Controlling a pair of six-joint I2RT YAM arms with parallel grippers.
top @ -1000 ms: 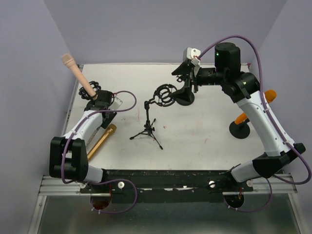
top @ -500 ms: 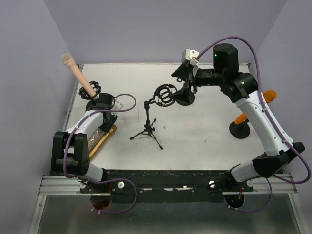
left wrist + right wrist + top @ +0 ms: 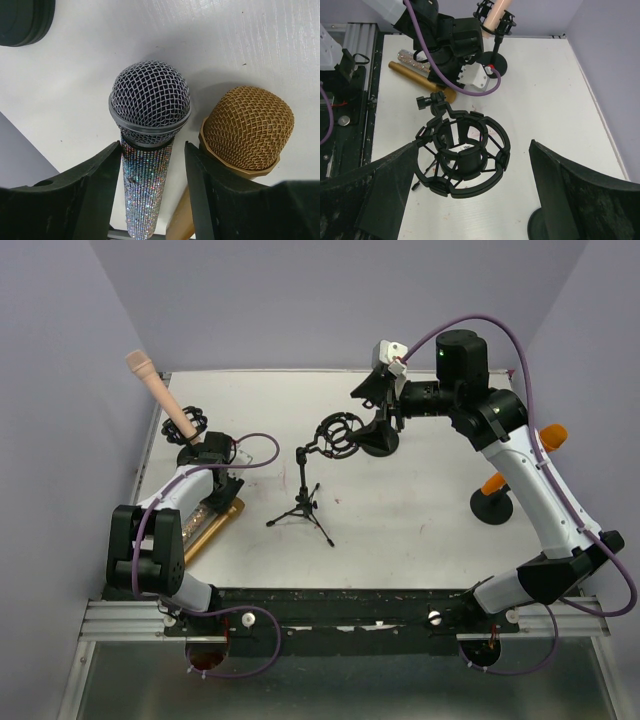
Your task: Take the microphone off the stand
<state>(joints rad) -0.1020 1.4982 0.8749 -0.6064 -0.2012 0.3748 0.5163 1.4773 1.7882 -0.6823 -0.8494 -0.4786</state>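
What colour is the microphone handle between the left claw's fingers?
Glittery silver handle with rainbow sparkles, clearest in left wrist view.

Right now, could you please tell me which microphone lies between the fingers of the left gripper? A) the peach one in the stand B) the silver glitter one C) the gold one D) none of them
B: in the left wrist view the silver glitter microphone lies between the fingers of the left gripper, while the gold microphone lies beside it, outside them.

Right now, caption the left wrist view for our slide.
Left pincer straddles a glittery microphone lying beside a gold microphone.
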